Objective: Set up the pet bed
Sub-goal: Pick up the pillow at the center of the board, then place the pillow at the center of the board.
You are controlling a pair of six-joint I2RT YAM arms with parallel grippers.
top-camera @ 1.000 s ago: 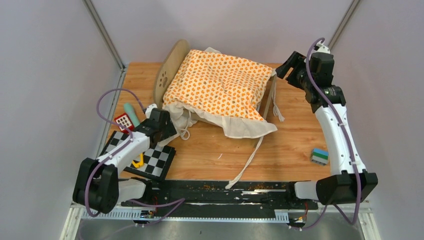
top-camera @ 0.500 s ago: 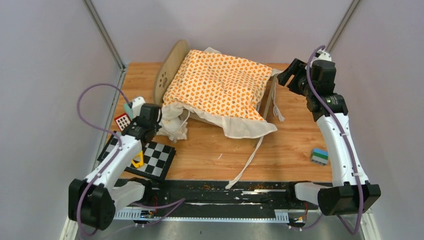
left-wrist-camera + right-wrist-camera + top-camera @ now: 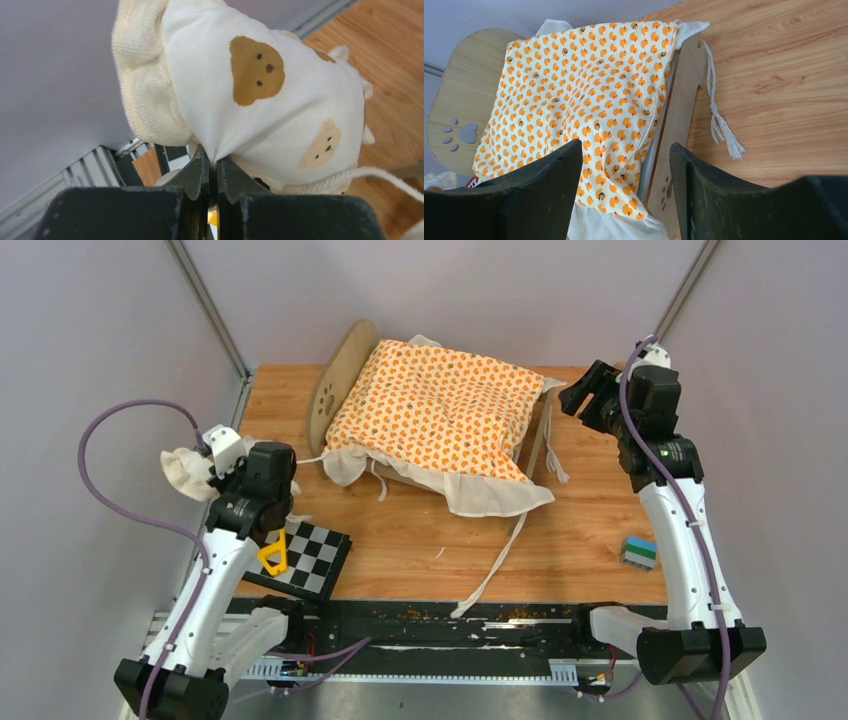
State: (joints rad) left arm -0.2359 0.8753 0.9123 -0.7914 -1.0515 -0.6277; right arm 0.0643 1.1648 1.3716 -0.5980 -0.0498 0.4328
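Half done, you'd judge: the cushion (image 3: 440,410) lies askew on the pet bed (image 3: 335,380), mid-back of the table (image 3: 600,540). Your left gripper (image 3: 212,165) pinches the small pillow (image 3: 260,100), well left of it. Your right gripper (image 3: 624,155) hovers open near its right end. Pillow placement remains.

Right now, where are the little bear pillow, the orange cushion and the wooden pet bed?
bear pillow (image 3: 280,115): left wrist view, on its white printed face.
orange cushion (image 3: 440,415): top view, middle of its patterned top.
pet bed (image 3: 338,380): top view, on its paw-print end board.
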